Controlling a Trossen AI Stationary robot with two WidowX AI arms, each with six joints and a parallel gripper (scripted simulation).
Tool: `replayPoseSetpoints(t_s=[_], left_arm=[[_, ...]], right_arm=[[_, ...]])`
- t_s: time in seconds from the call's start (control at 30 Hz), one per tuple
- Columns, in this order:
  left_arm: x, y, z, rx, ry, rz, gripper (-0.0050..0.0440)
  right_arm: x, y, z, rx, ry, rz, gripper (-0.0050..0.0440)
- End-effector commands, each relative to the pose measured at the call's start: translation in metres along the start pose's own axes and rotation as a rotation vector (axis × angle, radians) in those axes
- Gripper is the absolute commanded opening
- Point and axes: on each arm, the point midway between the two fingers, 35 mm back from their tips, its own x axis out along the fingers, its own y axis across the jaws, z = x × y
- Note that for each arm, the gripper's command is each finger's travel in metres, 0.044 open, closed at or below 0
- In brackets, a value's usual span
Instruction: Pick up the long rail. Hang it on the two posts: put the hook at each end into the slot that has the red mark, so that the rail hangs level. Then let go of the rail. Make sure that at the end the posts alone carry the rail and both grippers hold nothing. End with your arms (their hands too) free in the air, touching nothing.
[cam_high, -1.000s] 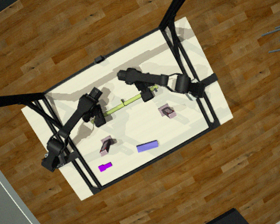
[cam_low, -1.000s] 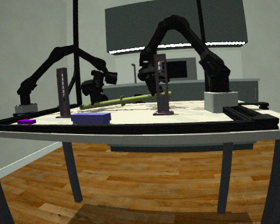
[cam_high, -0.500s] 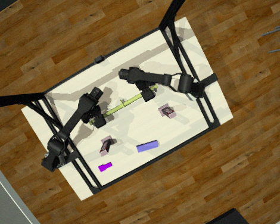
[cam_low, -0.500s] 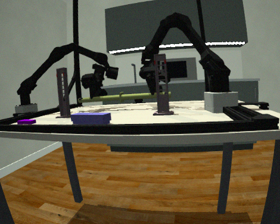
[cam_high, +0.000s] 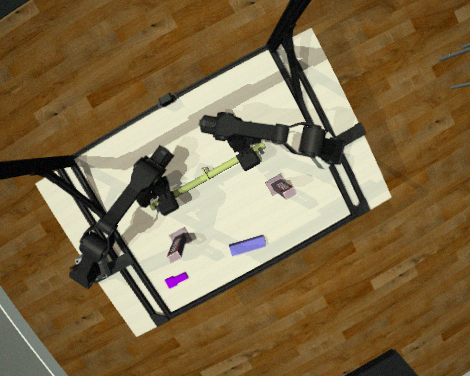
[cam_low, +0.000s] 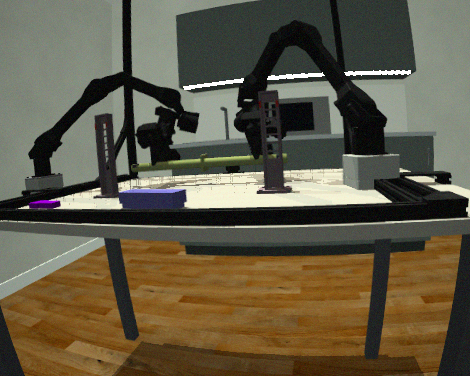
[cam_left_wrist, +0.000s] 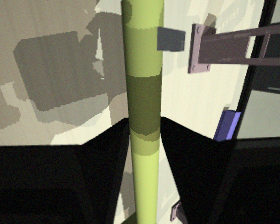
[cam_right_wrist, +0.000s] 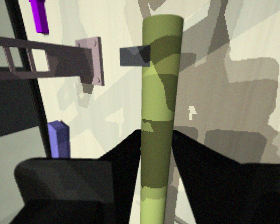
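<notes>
The long yellow-green rail (cam_high: 222, 168) (cam_low: 190, 162) (cam_left_wrist: 146, 100) (cam_right_wrist: 159, 100) is held above the table, its right-arm end slightly lower in the exterior view. My left gripper (cam_high: 246, 153) (cam_low: 258, 156) (cam_left_wrist: 144, 122) and my right gripper (cam_high: 167, 196) (cam_low: 162, 161) (cam_right_wrist: 156, 134) are each shut on it near an end. A dark hook (cam_left_wrist: 171, 39) (cam_right_wrist: 135, 56) juts toward the post at each end, clear of both posts. One slotted post (cam_high: 283, 188) (cam_low: 272, 181) (cam_left_wrist: 220, 48) stands by the left arm's end, the other (cam_high: 175, 246) (cam_low: 105, 172) (cam_right_wrist: 65, 61) by the right's. Red marks show high on both.
A blue block (cam_high: 247, 245) (cam_low: 152, 199) (cam_left_wrist: 226, 125) (cam_right_wrist: 59, 140) lies near the frame edge, in front of the space between the posts. A small purple piece (cam_high: 176, 280) (cam_low: 45, 204) (cam_right_wrist: 40, 17) lies beyond the right arm's post. A black frame (cam_high: 265, 269) borders the table.
</notes>
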Motion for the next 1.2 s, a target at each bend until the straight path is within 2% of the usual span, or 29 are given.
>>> replayPoseSetpoints(t_s=[0.0, 0.13, 1.17], left_arm=[[-0.0005, 0.0001, 0.0011, 0.000, -0.004, -0.016, 0.0000], [-0.0004, 0.0009, 0.0010, 0.001, -0.011, -0.051, 0.0000], [0.0012, -0.0015, 0.0010, 0.001, -0.012, -0.052, 0.0000]], right_arm=[[-0.0004, -0.0001, 0.0001, 0.002, -0.002, 0.014, 0.0000], [-0.0005, -0.0013, -0.0009, -0.001, -0.002, 0.042, 0.0000], [0.0010, 0.0009, -0.0011, 0.000, -0.002, 0.043, 0.0000]])
